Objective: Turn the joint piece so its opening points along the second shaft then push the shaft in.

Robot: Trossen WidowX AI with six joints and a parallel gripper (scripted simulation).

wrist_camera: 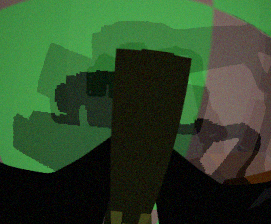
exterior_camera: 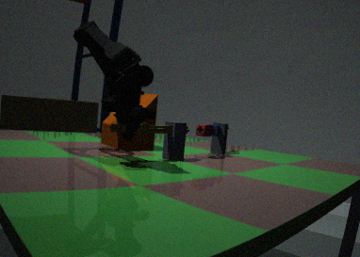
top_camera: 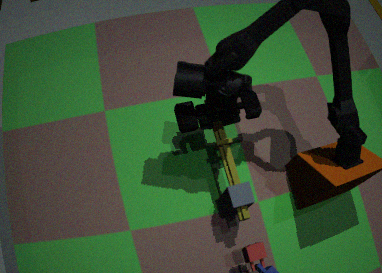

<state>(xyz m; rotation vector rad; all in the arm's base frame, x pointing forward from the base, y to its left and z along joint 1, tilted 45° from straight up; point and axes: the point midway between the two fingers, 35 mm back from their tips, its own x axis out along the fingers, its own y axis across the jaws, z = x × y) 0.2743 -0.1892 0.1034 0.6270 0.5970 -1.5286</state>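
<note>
The second shaft, a long yellow bar (top_camera: 227, 159) (exterior_camera: 155, 129) (wrist_camera: 149, 100) with a short crosspiece, runs through a grey block (top_camera: 241, 194) (exterior_camera: 174, 140). Its front end sticks out a little past the block. My gripper (top_camera: 217, 123) (wrist_camera: 136, 140) is shut on the yellow shaft's rear part, its fingers on either side in the wrist view. The red joint piece (top_camera: 255, 251) (exterior_camera: 204, 130) lies beyond the shaft's front end, with a gap between them. It sits at the blue shaft (top_camera: 266, 269) by the other block (exterior_camera: 220, 139). Its opening's exact direction is too dim to tell.
The orange arm base (top_camera: 345, 162) (exterior_camera: 150, 129) stands to the right in the top view. The arm arches over the checkered floor (top_camera: 65, 177). A dark rail (exterior_camera: 325, 204) crosses the near right corner in the exterior view.
</note>
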